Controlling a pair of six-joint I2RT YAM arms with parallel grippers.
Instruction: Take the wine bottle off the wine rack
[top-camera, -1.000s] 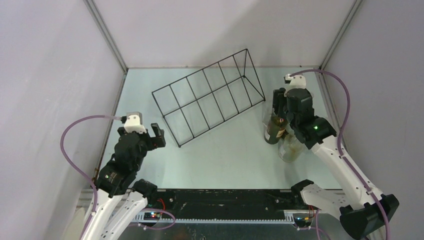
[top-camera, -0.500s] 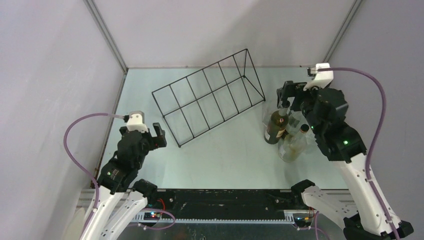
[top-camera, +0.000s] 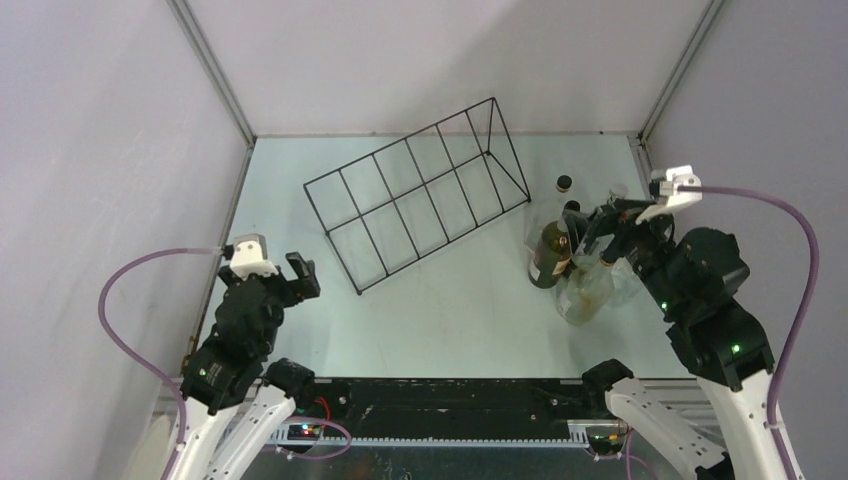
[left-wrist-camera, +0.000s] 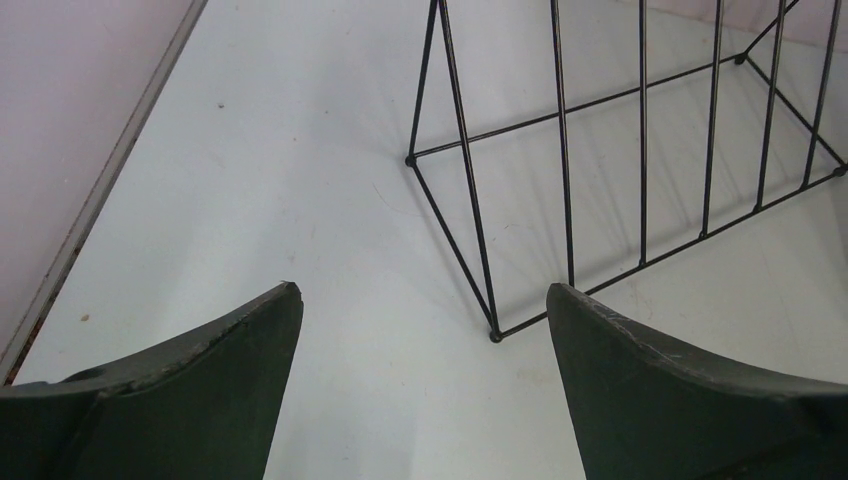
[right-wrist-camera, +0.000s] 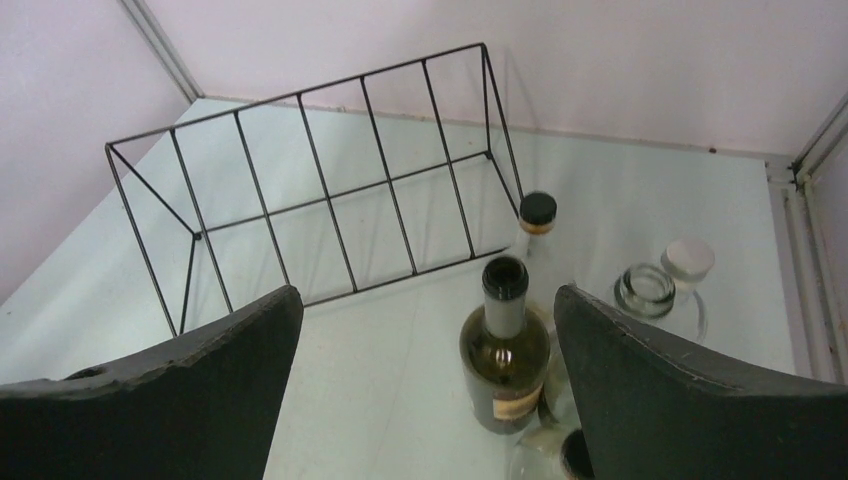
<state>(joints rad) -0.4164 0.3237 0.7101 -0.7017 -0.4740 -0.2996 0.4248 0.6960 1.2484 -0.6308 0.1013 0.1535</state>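
Work looks done: rack (top-camera: 415, 187) is bare, wine bottle (top-camera: 548, 255) stands on tabletop (top-camera: 450, 310); left gripper (left-wrist-camera: 422, 292) and right gripper (right-wrist-camera: 428, 292) spread wide, holding nothing.

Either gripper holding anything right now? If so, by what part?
Nothing held. The left gripper and right gripper are both open and empty. The dark bottle stands free beside the rack.
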